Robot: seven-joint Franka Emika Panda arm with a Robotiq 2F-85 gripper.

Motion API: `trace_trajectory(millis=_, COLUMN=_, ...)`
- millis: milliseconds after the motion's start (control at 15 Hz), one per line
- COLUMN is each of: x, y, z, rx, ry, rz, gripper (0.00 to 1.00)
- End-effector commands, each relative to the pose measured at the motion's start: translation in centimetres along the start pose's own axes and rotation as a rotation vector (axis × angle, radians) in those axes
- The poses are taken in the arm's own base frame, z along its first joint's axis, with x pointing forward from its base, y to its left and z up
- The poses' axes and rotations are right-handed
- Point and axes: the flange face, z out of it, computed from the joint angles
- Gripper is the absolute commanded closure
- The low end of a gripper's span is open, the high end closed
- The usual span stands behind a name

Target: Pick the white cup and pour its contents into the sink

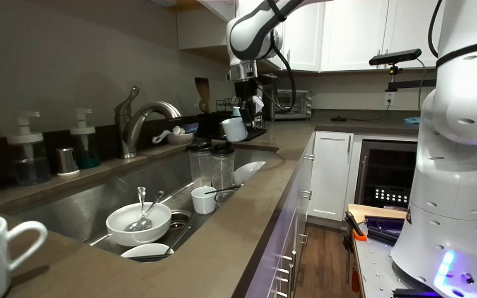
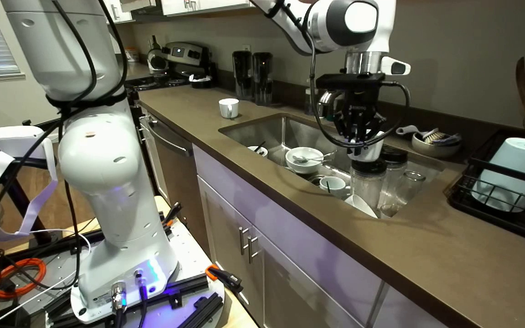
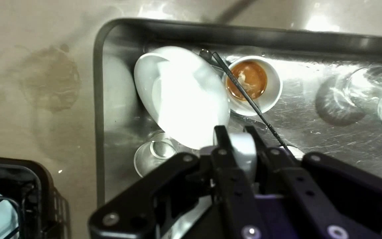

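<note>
Brown tabletop [image 1: 259,200] surrounds the stainless-steel sink [image 1: 93,203] against a gray wall [image 1: 56,49]; white cabinets [image 1: 354,33] hang beyond. White cup [image 1: 234,129]: held above the sink, long axis near vertical with slight tilt, mouth apparently upward; handle direction not discernible. Tool [image 3: 236,131]: clamped on the cup.

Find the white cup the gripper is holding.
In an exterior view, the white cup is held aloft by the gripper, right of the faucet and just above a black-lidded container.

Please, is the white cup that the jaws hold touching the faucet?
Apart. An exterior view shows a clear gap between the white cup and the faucet.
</note>
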Motion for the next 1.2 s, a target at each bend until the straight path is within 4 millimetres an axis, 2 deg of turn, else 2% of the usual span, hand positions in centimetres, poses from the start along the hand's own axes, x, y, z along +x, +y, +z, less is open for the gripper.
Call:
trace_trajectory(millis=0, x=1.0, y=-1.6, z=-1.5, rx=-0.12, ry=-0.01, rz=0.047, gripper=0.93)
trace_trajectory(millis=467, x=2.7, y=-6.8, z=-1.9, rx=-0.319, ry=-0.074, rz=0.046, gripper=0.93)
trace_trajectory(millis=933, x=3.7, y=-12.8, z=-2.7, rx=-0.454, ry=-0.153, rz=0.04, gripper=0.93)
trace_trajectory(millis=1133, x=4.2, y=-14.8, z=-2.8, rx=-0.498, ry=-0.183, rz=0.019, gripper=0.93)
